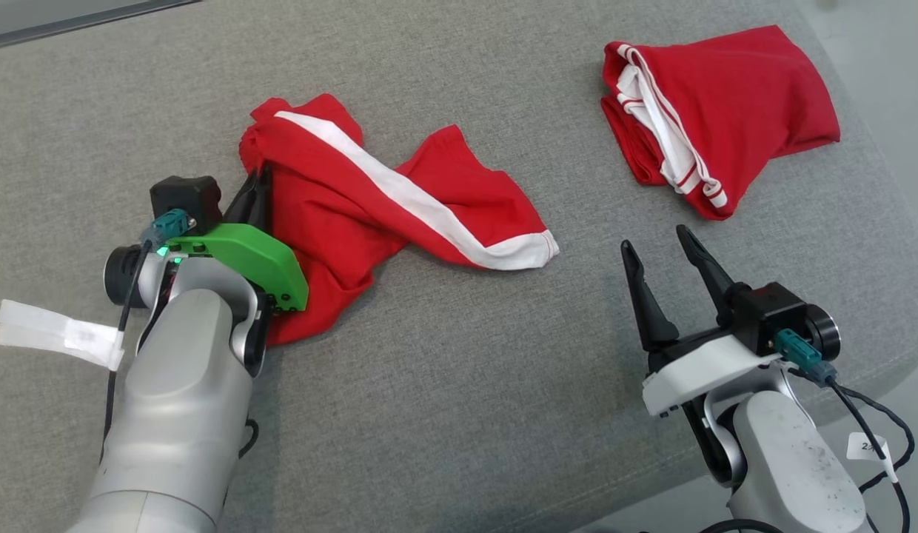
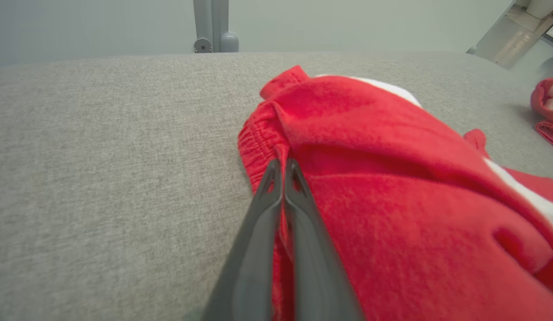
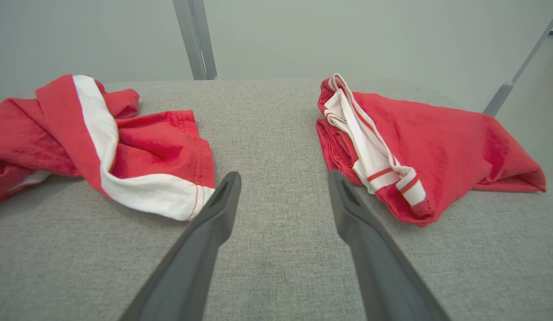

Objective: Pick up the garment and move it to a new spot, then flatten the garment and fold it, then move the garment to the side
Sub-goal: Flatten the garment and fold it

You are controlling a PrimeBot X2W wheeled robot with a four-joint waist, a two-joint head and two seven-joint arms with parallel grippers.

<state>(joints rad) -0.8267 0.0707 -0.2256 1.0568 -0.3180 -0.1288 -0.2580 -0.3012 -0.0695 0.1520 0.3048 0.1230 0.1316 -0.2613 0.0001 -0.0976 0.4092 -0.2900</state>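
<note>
On the table [image 1: 459,385], well clear of its right edge, the red garment [image 1: 340,215] lies with your left pincer [image 1: 260,176] clenched on its waistband [image 2: 255,143]; your right pincer [image 1: 655,238] stands released by the near edge.

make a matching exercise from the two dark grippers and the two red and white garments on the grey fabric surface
1 left gripper
2 right gripper
3 crumpled red garment with a white stripe
4 folded red garment with white striped trim

a open, over the grey fabric surface
b lying apart, untouched
c shut on cloth
d pinched at its edge

Pairs: 1-c, 2-a, 3-d, 4-b
</note>
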